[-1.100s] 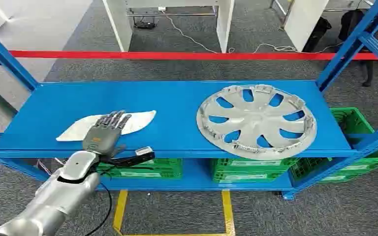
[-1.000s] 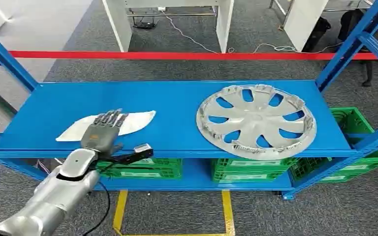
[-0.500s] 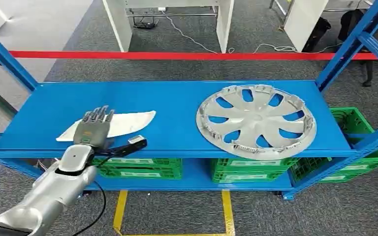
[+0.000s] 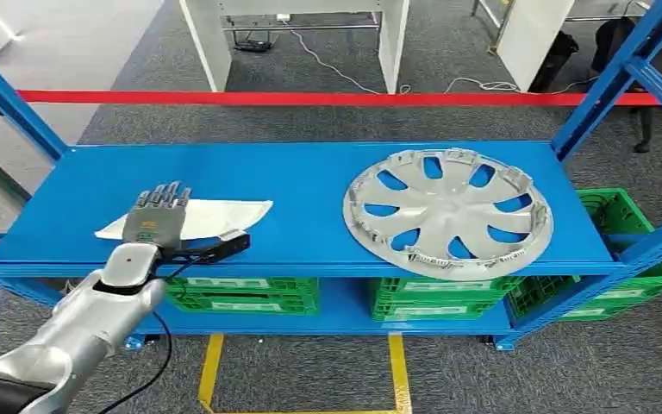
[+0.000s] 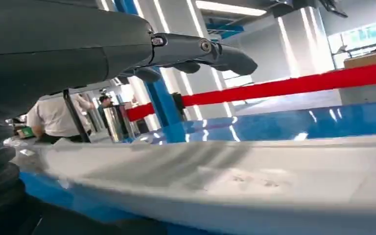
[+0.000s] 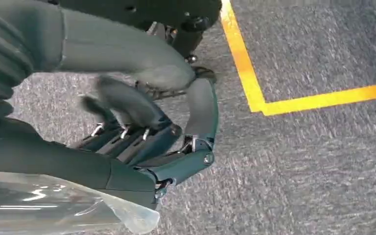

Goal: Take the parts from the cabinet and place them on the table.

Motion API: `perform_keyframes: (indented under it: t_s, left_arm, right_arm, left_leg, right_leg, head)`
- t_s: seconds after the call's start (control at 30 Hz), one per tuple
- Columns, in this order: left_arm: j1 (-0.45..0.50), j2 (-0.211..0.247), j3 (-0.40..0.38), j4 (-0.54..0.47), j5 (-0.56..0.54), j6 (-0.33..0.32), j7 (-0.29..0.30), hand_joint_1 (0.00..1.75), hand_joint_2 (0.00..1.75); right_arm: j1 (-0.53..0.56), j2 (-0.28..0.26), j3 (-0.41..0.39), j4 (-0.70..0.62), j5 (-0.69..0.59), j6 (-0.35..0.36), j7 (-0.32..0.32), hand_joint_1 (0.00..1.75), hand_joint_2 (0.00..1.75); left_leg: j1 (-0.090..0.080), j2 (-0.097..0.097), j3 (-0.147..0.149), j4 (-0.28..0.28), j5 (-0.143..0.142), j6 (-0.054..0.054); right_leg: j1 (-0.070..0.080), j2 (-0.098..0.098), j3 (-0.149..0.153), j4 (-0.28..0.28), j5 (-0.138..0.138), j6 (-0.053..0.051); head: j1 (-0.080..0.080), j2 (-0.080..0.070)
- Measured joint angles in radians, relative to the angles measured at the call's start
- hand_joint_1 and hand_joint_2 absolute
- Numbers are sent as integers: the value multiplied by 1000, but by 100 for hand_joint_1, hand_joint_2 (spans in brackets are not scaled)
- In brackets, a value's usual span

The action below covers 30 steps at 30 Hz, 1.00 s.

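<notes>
Nothing on the table yet; my left hand point(image 4: 159, 220) lies spread, holding nothing, fingers over the white part point(image 4: 215, 214); hubcap point(image 4: 448, 213) beside waits; right hand point(image 6: 142, 132) curled, empty.

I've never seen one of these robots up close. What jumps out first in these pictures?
A big silver hubcap lies flat on the right half of a bright blue shelf. On the left, the robot's left hand reaches over a flat white part, fingers spread. Behind the shelf runs a red barrier tape, and green crates sit on the level below.
</notes>
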<state>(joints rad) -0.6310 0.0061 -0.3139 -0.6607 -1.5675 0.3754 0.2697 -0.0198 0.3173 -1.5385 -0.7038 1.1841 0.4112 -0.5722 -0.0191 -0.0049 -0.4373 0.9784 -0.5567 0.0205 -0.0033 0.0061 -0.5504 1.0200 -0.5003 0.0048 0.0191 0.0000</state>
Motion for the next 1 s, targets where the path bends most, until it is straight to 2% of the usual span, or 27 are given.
perform_keyframes:
  t_s: [0.2,0.77,0.83,0.93,1.0]
  left_arm:
    - [-1,4,-16,24,-2,-4,-2,175,175]
    - [4,8,-27,50,-3,63,-8,175,175]
    - [6,8,-29,50,-3,85,-15,175,175]
    - [22,8,-29,50,-3,154,-40,175,175]
    - [38,8,-29,40,7,197,-75,175,175]
  right_arm:
    - [1,15,-8,-32,5,-3,13,0,175]
    - [4,24,-21,-52,5,-13,8,0,175]
    - [4,25,-23,-52,3,-14,8,0,175]
    - [6,26,-23,-52,-1,-14,8,0,175]
    - [7,26,-23,-53,-6,-18,7,0,175]
  left_leg:
    - [0,0,0,0,1,-1]
    - [0,0,1,0,0,-1]
    - [0,0,1,0,0,-1]
    - [0,0,1,0,1,-1]
    - [0,0,0,0,0,-1]
  right_leg:
    - [0,0,0,0,0,0]
    - [0,0,-1,0,1,0]
    - [0,0,-1,0,1,0]
    - [0,0,-1,0,1,0]
    - [0,0,-2,0,1,0]
  head:
    - [0,0]
    - [0,0]
    - [0,0]
    - [0,0]
    - [0,0]
